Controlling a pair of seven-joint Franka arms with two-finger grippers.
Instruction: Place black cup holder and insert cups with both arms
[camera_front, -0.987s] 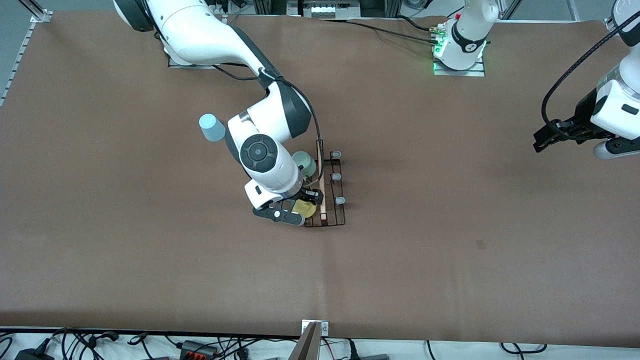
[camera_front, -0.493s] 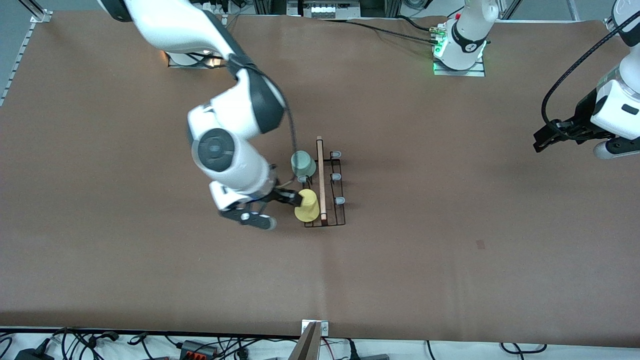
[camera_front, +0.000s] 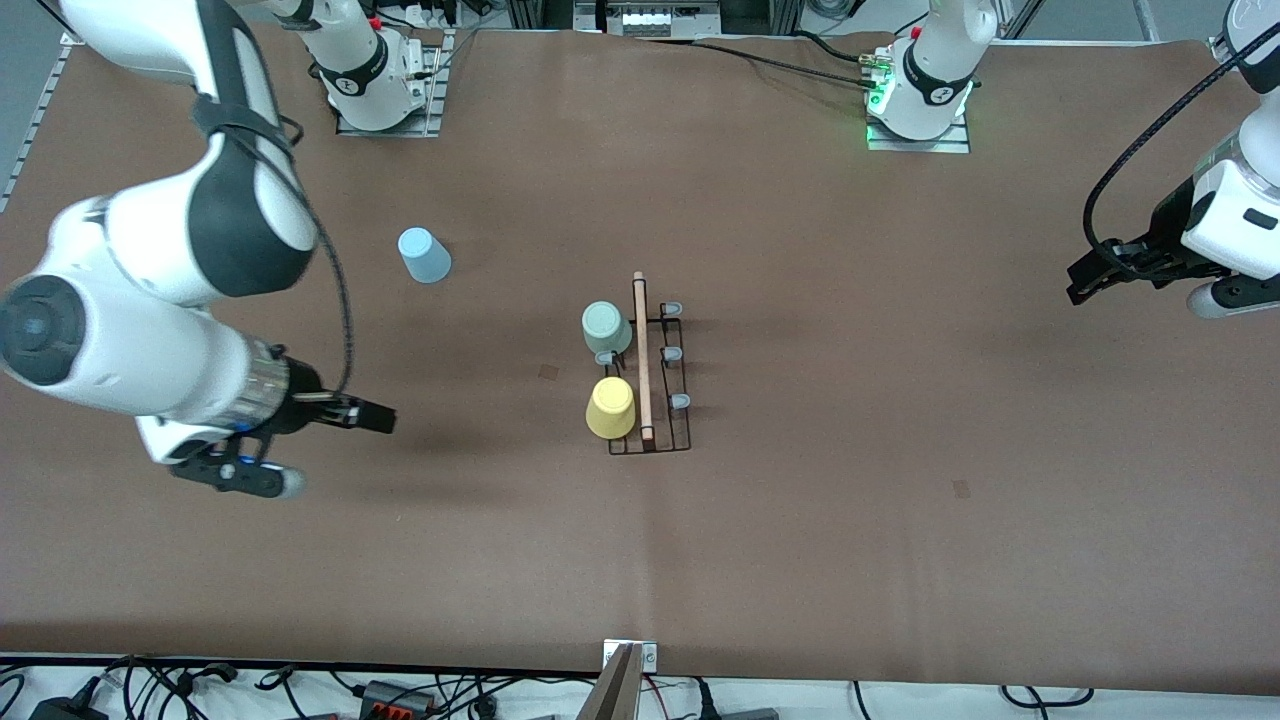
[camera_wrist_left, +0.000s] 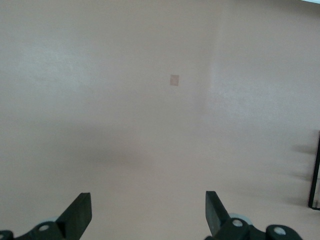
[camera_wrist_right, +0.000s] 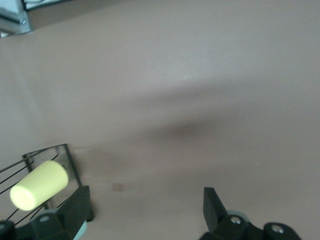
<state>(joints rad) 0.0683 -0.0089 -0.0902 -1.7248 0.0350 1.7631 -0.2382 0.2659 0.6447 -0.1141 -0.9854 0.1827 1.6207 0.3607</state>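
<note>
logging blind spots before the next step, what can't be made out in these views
- Front view: pegs under the pale mint green plastic cup and yellow plastic cup on the black wire cup holder are covered by the cups.
- Right wrist view: the holder is cut by the frame edge.
- Neither wrist view shows the light blue plastic cup.

Brown table cover (camera_front: 850, 520); cables (camera_front: 200, 685) along near edge.

Surface (camera_front: 860, 520): matt brown, paper-like covering, smooth.
Rack (camera_front: 678, 440): thin black wire, metal by its look; pale wooden dowel (camera_front: 641, 350); grey pegs (camera_front: 672, 355), dull.
Cups: smooth matt plastic, yellow (camera_front: 610, 408), mint (camera_front: 605, 326), blue (camera_front: 424, 255).
Arms (camera_front: 150, 300): glossy white shells, black bands.
</note>
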